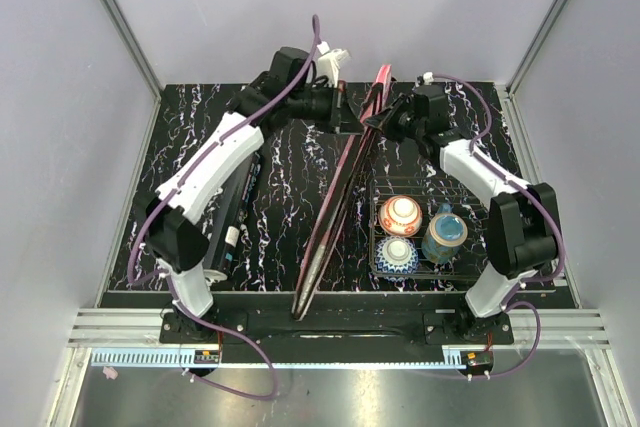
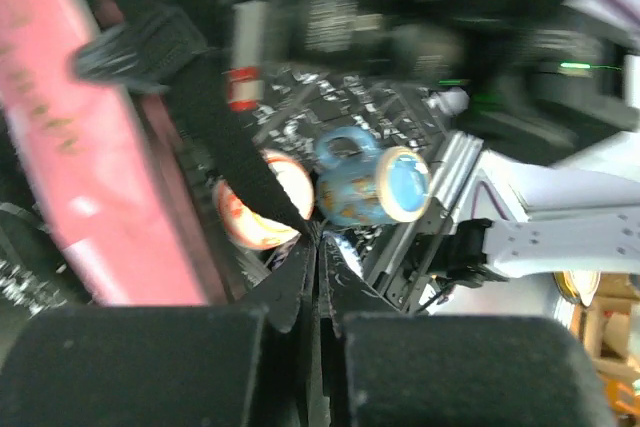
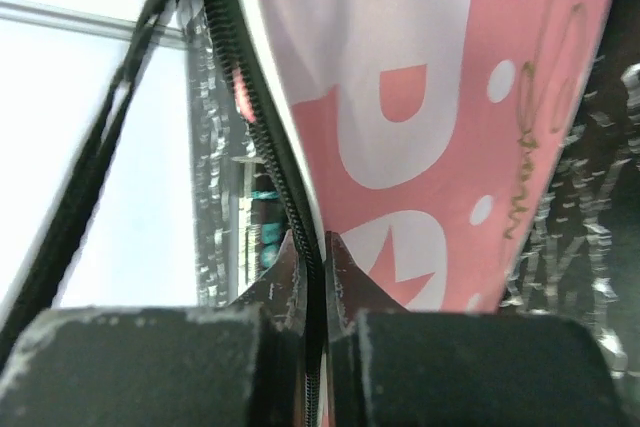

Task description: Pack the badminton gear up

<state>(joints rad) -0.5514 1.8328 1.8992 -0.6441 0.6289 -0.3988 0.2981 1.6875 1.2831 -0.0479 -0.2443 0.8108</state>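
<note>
The long pink racket cover (image 1: 335,197) stands on its edge, running from the table's front to the back middle. My right gripper (image 1: 376,123) is shut on its black zipper edge (image 3: 300,217) near the raised back end; the pink side with white letters (image 3: 420,97) fills the right wrist view. My left gripper (image 1: 344,112) is at the same end, shut on a black strap (image 2: 215,117) next to the pink cover (image 2: 80,147). The long black tube (image 1: 236,202) lies on the table under the left arm. Rackets and shuttlecocks are out of view.
A black wire basket (image 1: 378,237) at the front right holds an orange bowl (image 1: 402,214), a blue-and-white bowl (image 1: 397,256) and a blue cup (image 1: 445,235). The bowl (image 2: 262,209) and the cup (image 2: 372,185) also show in the left wrist view. Grey walls enclose the table.
</note>
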